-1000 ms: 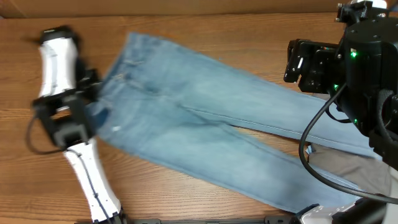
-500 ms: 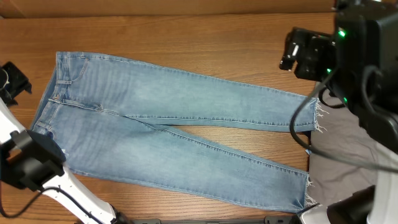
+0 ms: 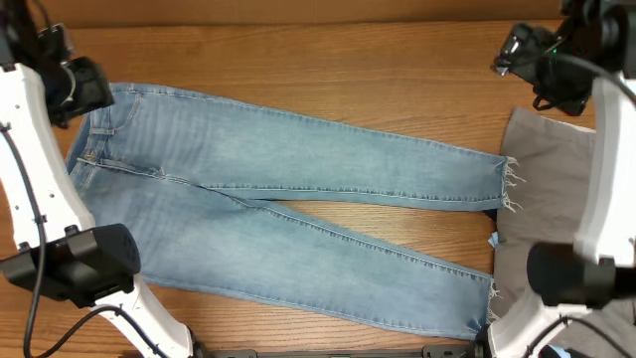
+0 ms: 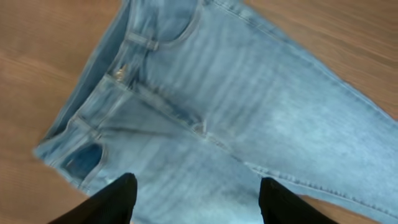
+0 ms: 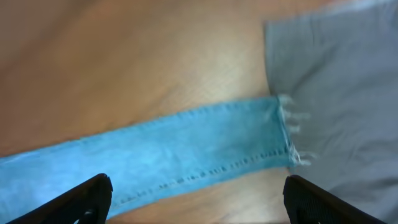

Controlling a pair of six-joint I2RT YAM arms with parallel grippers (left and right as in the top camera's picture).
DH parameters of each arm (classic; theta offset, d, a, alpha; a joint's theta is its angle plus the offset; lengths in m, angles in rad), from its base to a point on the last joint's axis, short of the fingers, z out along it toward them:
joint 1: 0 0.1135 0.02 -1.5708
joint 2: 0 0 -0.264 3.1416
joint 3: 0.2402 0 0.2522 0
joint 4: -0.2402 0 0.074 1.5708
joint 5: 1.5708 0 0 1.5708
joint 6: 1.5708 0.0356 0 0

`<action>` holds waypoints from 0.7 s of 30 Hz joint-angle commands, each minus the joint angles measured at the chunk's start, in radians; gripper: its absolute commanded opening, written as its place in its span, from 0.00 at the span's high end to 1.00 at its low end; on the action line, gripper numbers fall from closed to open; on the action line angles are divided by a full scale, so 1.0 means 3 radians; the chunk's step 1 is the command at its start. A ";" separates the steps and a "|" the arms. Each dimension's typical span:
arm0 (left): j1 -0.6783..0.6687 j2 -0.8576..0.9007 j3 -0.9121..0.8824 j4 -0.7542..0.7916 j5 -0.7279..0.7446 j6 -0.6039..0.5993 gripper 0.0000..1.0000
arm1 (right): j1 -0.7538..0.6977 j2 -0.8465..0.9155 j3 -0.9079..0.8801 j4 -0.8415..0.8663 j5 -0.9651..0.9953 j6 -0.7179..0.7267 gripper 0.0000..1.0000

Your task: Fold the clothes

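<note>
The light-blue denim jeans (image 3: 298, 179) lie spread flat, front side up, across the middle of the wooden table (image 3: 298, 60). The waistband (image 3: 84, 149) is at the left and both legs run to the right. The legs part in a narrow V, with a sliver of bare wood showing between them. The left wrist view shows the metal button (image 4: 119, 73), the fly seam and a front pocket opening. The upper leg ends in a frayed hem (image 3: 509, 184) whose fringe touches the near edge of the grey trousers (image 3: 547, 189). The lower leg's frayed hem (image 3: 492, 298) also ends just beside that grey cloth. The grey trousers lie flat at the right side of the table, partly hidden under the right arm.

The left gripper (image 4: 199, 183) hangs above the waist end of the jeans. Its two dark fingers stand apart, with nothing between them and no contact with the denim. The right gripper (image 5: 199, 193) hangs above the upper hem where it meets the grey cloth. Its fingers are spread wide and grip nothing.

Bare wood runs in a broad band along the far side of the table above the jeans. A smaller strip lies along the near side under the lower leg. The waistband sits close to the left edge of the overhead view.
</note>
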 commanded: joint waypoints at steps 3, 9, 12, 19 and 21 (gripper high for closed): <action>-0.0195 0.0464 0.0022 0.0128 0.0024 0.0235 0.46 | -0.0075 0.0193 -0.0544 0.0228 -0.0191 -0.0019 0.09; -0.0245 0.1122 0.0022 0.0284 -0.0003 0.0231 0.62 | -0.0075 0.0355 -0.1628 0.0905 -0.0192 0.0134 0.38; -0.0229 0.1324 0.0022 0.0401 -0.0010 0.0193 0.66 | -0.0076 0.0379 -0.2031 0.1200 -0.0161 0.0287 0.56; -0.0212 0.1603 0.0022 0.0704 -0.0319 0.0106 0.69 | -0.0075 0.0384 -0.2740 0.1781 0.0083 0.0865 0.81; -0.0212 0.1670 0.0020 0.0740 -0.0524 0.0018 0.71 | -0.0075 0.0384 -0.2920 0.1918 0.0155 0.1034 0.81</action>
